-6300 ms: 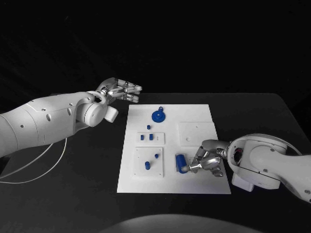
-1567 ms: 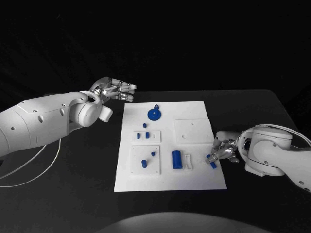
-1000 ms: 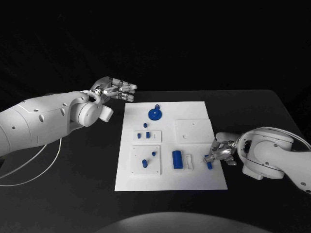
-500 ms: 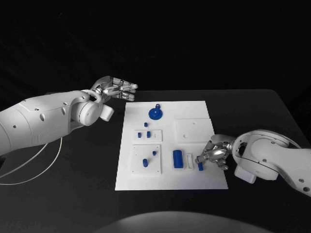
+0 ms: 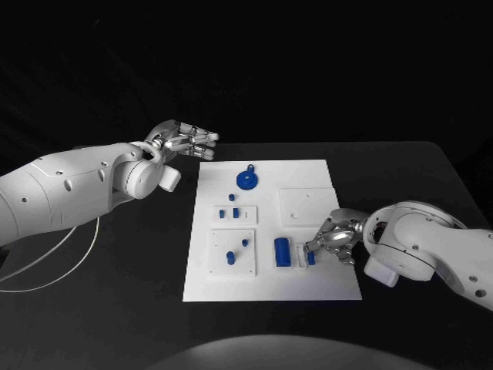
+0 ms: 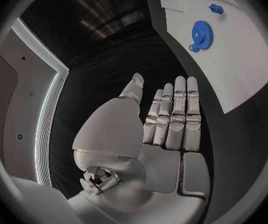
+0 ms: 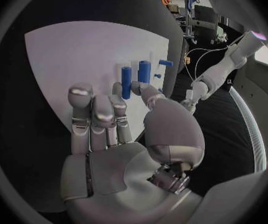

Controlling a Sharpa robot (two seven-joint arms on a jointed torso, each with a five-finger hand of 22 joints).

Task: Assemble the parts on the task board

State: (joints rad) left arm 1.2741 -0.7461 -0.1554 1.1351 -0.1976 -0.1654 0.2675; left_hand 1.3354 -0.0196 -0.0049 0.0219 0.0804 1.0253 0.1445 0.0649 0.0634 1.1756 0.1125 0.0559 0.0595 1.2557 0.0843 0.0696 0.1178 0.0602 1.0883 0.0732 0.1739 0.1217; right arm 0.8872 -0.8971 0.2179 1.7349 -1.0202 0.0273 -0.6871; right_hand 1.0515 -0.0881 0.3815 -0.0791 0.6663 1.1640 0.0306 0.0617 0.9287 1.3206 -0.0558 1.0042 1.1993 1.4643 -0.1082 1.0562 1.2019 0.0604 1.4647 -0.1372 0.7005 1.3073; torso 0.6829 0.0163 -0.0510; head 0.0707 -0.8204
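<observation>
Your right robot hand (image 5: 333, 240) sits over the task board's (image 5: 313, 287) right edge, near its front, pinching a small blue peg (image 5: 310, 257) between thumb and finger, other fingers loosely spread. The peg sits just beside the larger blue cylinder (image 5: 282, 252) lying on the board. Your left robot hand (image 5: 183, 143) hovers off the board's far-left corner over the black surface (image 5: 424, 177), holding nothing, fingers straight and side by side. The blue gear (image 5: 248, 181) lies near the board's far edge; small blue pegs (image 5: 233, 213) stand at mid-left.
</observation>
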